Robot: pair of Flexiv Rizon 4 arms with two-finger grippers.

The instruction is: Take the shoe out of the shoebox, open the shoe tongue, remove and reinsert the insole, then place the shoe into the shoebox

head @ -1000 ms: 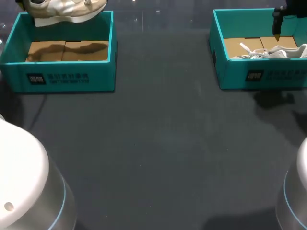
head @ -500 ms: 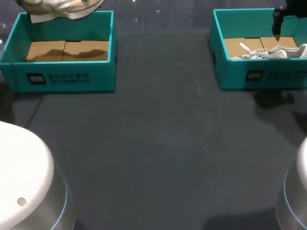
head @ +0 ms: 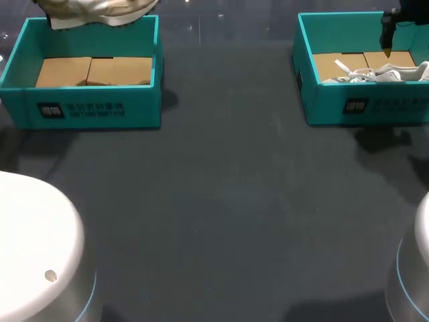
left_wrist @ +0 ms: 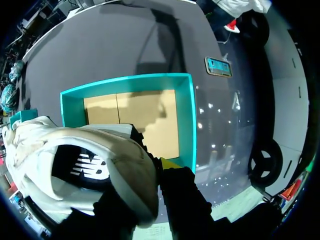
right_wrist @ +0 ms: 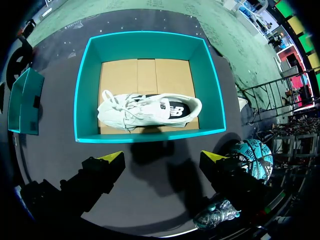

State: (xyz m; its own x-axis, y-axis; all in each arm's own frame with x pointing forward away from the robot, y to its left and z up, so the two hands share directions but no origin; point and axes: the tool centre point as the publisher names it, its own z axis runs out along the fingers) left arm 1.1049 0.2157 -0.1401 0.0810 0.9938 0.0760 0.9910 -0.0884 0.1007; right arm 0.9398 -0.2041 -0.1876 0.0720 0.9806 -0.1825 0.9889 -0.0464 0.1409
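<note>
Now the cream shoe (head: 100, 10) sits higher above the box (head: 94, 111), pinched in the left gripper (left_wrist: 147, 170); right gripper (right_wrist: 162, 157) gapes.

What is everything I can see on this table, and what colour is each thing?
Shoeboxes: 2, teal with brown card floors; left shoebox far left, right shoebox far right.
Shoes: 2, off-white; held shoe in the air over the left shoebox, other shoe upright on its sole inside the right shoebox.
Table: 1, dark grey, under everything.
Left gripper: 1, black with yellow tips, gripping the held shoe.
Right gripper: 1, same colours, open and empty above the right shoebox.
</note>
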